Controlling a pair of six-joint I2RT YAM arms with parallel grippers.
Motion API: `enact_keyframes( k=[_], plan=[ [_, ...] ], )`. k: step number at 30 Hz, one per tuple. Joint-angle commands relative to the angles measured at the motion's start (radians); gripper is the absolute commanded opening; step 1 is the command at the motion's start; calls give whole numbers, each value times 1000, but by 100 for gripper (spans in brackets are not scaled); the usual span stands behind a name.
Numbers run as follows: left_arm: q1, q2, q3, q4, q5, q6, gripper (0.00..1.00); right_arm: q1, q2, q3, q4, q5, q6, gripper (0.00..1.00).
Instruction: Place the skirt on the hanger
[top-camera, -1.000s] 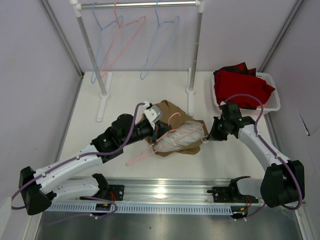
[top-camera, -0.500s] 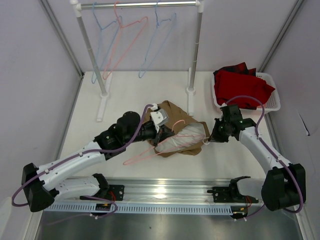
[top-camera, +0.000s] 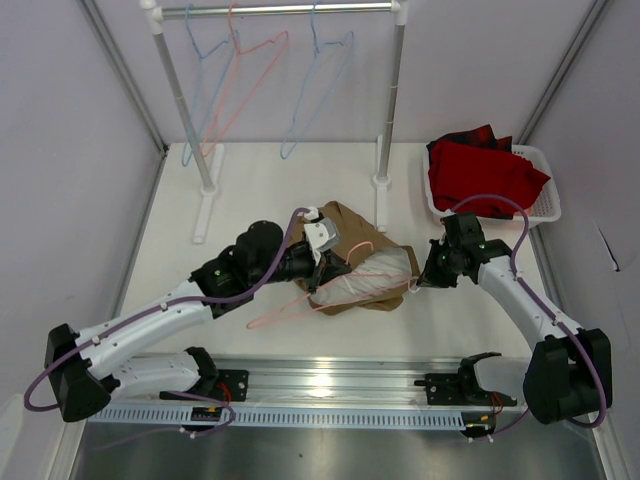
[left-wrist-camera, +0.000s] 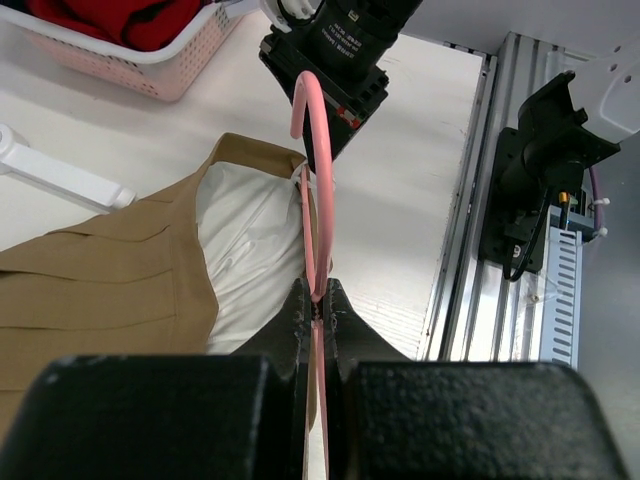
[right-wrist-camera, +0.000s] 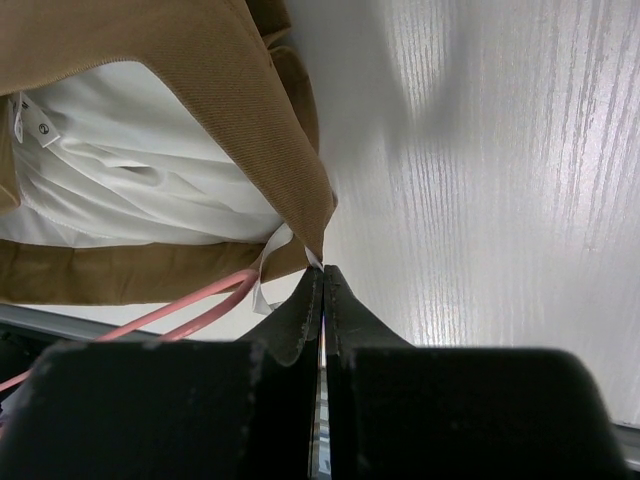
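The tan-brown skirt (top-camera: 347, 222) lies mid-table with its pale lining (top-camera: 365, 276) turned up at the open waist. The salmon-pink hanger (top-camera: 283, 309) lies across it, one end pushed in at the lining. My left gripper (top-camera: 318, 263) is shut on the hanger's wire; in the left wrist view the wire (left-wrist-camera: 320, 170) runs forward from the closed jaws (left-wrist-camera: 318, 298) beside the skirt (left-wrist-camera: 110, 290). My right gripper (top-camera: 420, 280) is shut on the skirt's right corner; its wrist view shows the jaws (right-wrist-camera: 322, 270) pinching the cloth edge (right-wrist-camera: 240, 120), with the hanger end (right-wrist-camera: 190, 312) just left.
A clothes rack (top-camera: 392, 90) at the back holds light blue hangers (top-camera: 322, 90) and another pink one (top-camera: 245, 85). A white basket (top-camera: 545, 205) with red cloth (top-camera: 480, 170) sits at the right. A metal rail (top-camera: 330, 385) runs along the near edge.
My left gripper has moved right with the hanger, pushing its end further onto the skirt's lining. My right gripper has held the skirt corner with only a slight shift.
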Motion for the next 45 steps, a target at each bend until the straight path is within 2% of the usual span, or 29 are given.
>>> enact_keyframes(
  k=[1,20,34,45],
  plan=[
    [-7,-3,56,44,15,11,0,-3,-21,-7,21,15,10,0],
    [-35,51,69,48,20,5,0,-3,-27,-12,25,18,14,0],
    [-50,85,74,43,-34,17,0,-3,-33,-6,24,9,14,0],
    [-58,128,96,48,35,20,0,1,-30,17,16,15,10,0]
  ],
)
